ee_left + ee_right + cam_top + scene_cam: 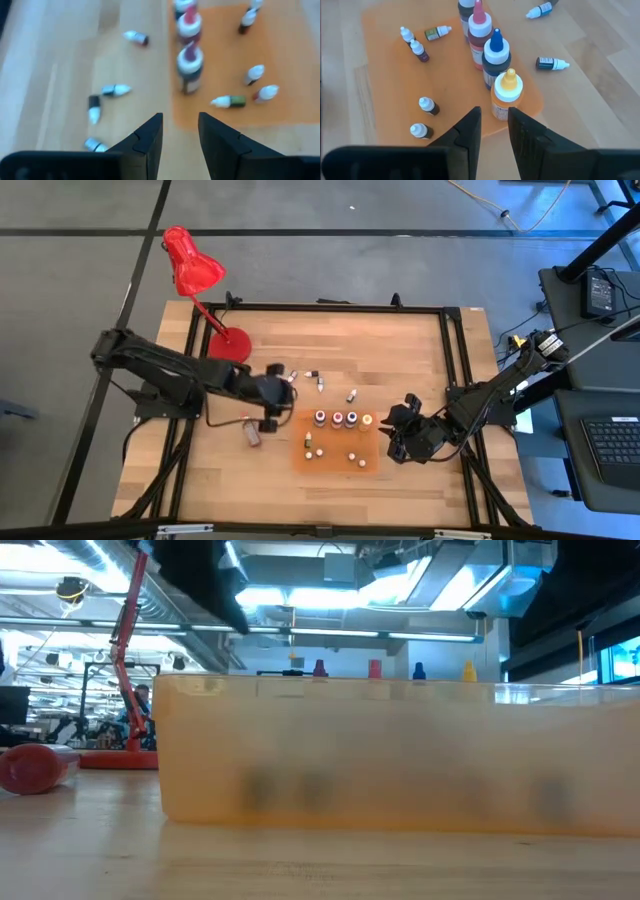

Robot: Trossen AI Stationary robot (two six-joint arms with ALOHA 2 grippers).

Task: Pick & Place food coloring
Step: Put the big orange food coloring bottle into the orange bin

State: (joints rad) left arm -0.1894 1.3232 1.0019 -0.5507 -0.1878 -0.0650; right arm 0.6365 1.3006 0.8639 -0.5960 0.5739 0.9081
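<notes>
While loose dropper bottles lie off the mat, L gripper hovers empty at the mat's left edge w/ a narrow gap.

High view: left gripper (283, 385) sits near droppers (319, 379) lying flat on the wooden table (420, 350), long axes level, caps pointing different ways; orange mat (370, 465) holds a row of upright bottles (343, 419). Right gripper (400, 430) waits beside the mat, fingers nearly shut, empty. Low view: mat edge blurred, bottle caps clear behind it. L wrist view: nearest dropper (115, 90) lies sideways. Judgement: turn wrist so fingers close across its body, not cap-to-base; widen first. R wrist view: yellow-capped bottle (506, 95) stands upright, nozzle up.
</notes>
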